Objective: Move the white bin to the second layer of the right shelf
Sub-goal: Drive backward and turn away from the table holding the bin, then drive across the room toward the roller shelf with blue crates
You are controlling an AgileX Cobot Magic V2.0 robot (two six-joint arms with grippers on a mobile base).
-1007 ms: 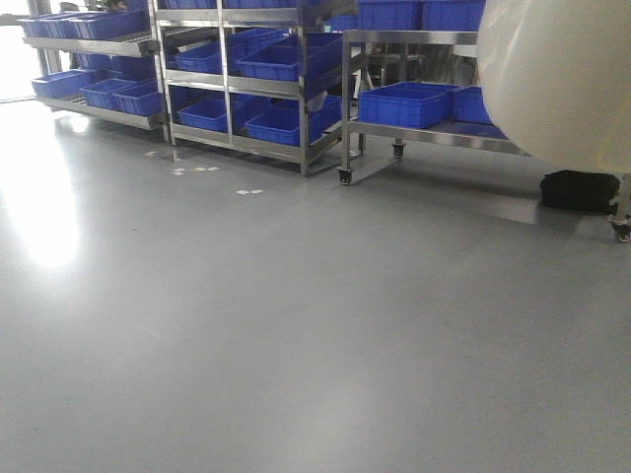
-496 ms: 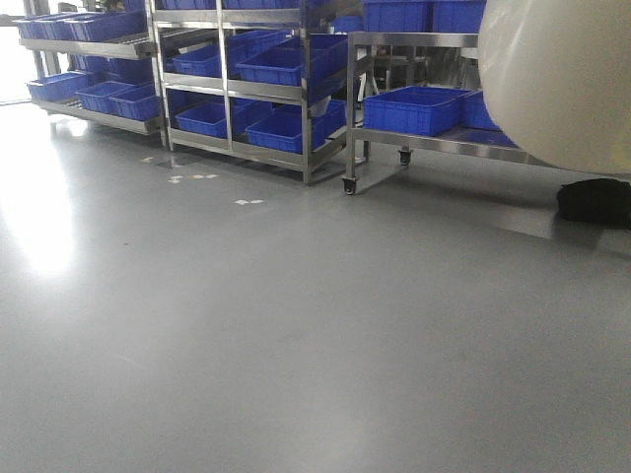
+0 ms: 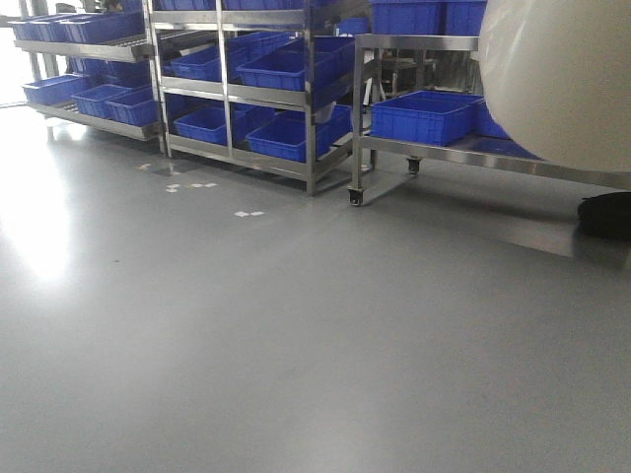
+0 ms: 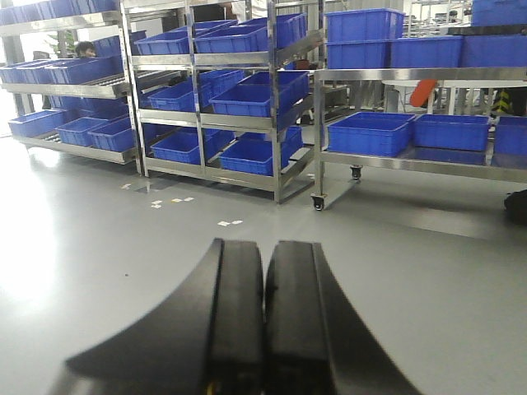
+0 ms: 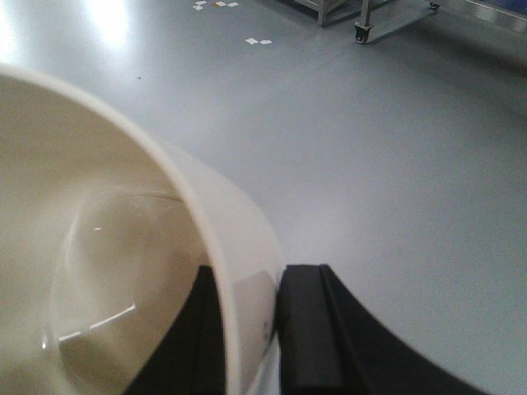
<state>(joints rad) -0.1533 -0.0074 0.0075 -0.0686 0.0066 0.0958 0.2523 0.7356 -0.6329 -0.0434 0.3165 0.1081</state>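
Pick-up half looked done to me, drop-off half not started. The right gripper [image 5: 251, 281] was clamped on the wall of the white bin [image 5: 99, 271], with one finger inside the tub and one outside, pinching just below the rim. So the bin was carried in the air and I couldn't see it resting on anything. In the front view it filled the top corner well to the right of the middle steel rack [image 3: 237, 89], hanging close to the camera with only its smooth rounded outside showing.

The left gripper [image 4: 265, 247] had its jaws pressed together with nothing between them, and was aimed roughly at that same rack.

What was left, as far as I could judge, was pretty much all the travel. A wide stretch of bare grey floor [image 3: 296, 345] lay between the robot and the rack. The rack's levels were packed with blue crates [image 3: 286, 69], and so was the wheeled steel table [image 3: 424, 146] just to its right. I honestly couldn't tell from these views which level counted as the right shelf second layer. The bin would need to get there, be set down on it, and be released.
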